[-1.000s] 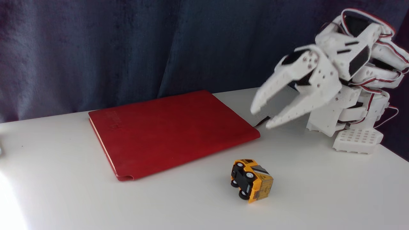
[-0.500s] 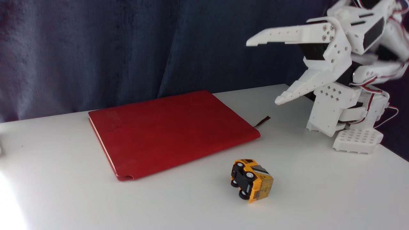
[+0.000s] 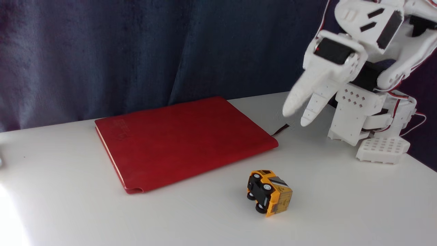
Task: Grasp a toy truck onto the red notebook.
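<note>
The toy truck [image 3: 269, 193] is small and orange-yellow. It lies tipped on its side on the white table, its black wheels facing left, just off the front right corner of the red notebook [image 3: 181, 140]. The notebook lies flat and shut, and a thin dark ribbon [image 3: 281, 129] pokes out at its right corner. My white gripper [image 3: 296, 116] hangs in the air above that ribbon, behind and to the right of the truck. Its fingers point down and to the left, with the tips apart. It is open and holds nothing.
The arm's white base [image 3: 375, 136] stands at the right rear of the white table [image 3: 341, 205]. A dark blue curtain [image 3: 136, 51] hangs behind the table's far edge. Bare tabletop lies in front of the notebook and around the truck.
The gripper rose and spread wide, then swung down and rolled, so its fingers now point down-left over the ribbon. Truck and notebook have not moved.
</note>
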Action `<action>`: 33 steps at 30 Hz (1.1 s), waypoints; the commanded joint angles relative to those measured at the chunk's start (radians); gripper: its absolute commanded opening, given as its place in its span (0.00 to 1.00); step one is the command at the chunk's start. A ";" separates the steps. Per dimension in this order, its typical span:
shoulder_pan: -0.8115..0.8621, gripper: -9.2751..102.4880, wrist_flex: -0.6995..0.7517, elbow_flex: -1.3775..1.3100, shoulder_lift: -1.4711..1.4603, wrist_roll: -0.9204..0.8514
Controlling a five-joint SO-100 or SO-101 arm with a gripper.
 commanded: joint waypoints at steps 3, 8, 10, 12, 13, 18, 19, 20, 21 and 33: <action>0.031 0.44 -0.077 -0.094 -0.132 -0.008; 0.118 0.44 -0.218 -0.124 -0.176 -0.008; 0.172 0.43 -0.247 -0.150 -0.215 -0.008; 0.238 0.43 -0.291 -0.156 -0.239 -0.005; 0.270 0.42 -0.318 -0.150 -0.242 -0.003; 0.376 0.42 -0.419 -0.020 -0.166 0.029; 0.385 0.41 -0.426 0.005 -0.143 0.041; 0.387 0.41 -0.426 0.025 -0.124 0.067; 0.387 0.41 -0.431 0.044 -0.095 0.104; 0.160 0.40 -0.146 -0.489 -0.459 0.393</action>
